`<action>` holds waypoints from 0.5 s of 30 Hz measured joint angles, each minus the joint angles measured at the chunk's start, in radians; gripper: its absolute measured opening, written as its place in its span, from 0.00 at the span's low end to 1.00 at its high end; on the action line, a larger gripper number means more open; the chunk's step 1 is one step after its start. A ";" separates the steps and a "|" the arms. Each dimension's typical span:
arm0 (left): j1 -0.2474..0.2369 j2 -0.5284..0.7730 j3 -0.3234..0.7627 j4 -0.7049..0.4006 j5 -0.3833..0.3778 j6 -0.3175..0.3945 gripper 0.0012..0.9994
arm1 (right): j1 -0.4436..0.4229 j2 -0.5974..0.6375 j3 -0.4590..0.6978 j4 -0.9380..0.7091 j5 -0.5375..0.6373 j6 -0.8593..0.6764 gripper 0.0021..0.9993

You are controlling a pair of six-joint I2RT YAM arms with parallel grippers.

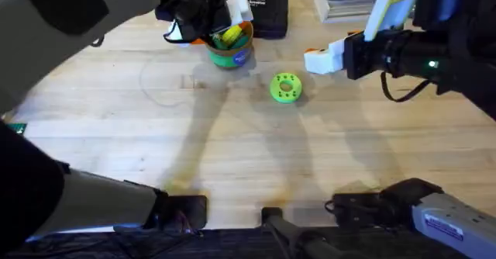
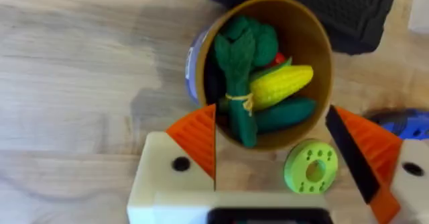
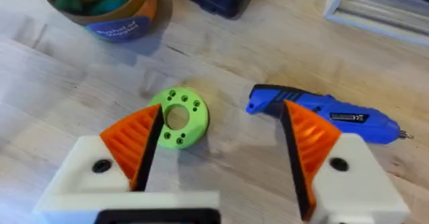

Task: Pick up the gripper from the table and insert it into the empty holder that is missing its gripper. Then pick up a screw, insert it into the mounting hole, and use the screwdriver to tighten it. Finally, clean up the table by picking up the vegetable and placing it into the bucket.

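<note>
1. The left gripper [image 2: 275, 163] hangs directly above the bucket [image 2: 263, 70], its orange-tipped fingers spread apart and holding nothing.
2. The dark-green vegetable [image 2: 238, 83] already lies inside the bucket, just beyond the left fingertips, leaning against a yellow corn cob [image 2: 281, 86] and other toy greens.
3. The right gripper [image 3: 221, 150] is likewise parted and empty; the blue screwdriver [image 3: 322, 110] lies on the table [image 3: 67, 103] just past its fingertip, and the bright green disc [image 3: 177, 117] sits between and just ahead of its fingers.
4. Both grippers in the wrist views carry orange tips on both fingers, so no holder looks bare from here; whether a screw is seated I cannot tell.
5. Judging from this, the clean-up step appears finished, with the vegetable dropped in.
6. The next move likely calls only for lifting the left arm straight up, clear of the bucket's rim, without knocking it.
</note>
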 joint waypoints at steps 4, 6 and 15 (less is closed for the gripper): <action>0.000 -0.038 0.033 -0.102 0.000 0.048 0.99 | 0.000 -0.012 0.002 -0.030 0.000 0.000 0.99; 0.000 -0.134 0.110 -0.270 0.000 0.137 0.99 | 0.000 -0.075 0.042 -0.123 0.000 0.004 0.99; 0.000 -0.412 0.184 -0.643 0.000 0.310 0.99 | 0.000 -0.249 0.109 -0.258 -0.001 0.044 0.99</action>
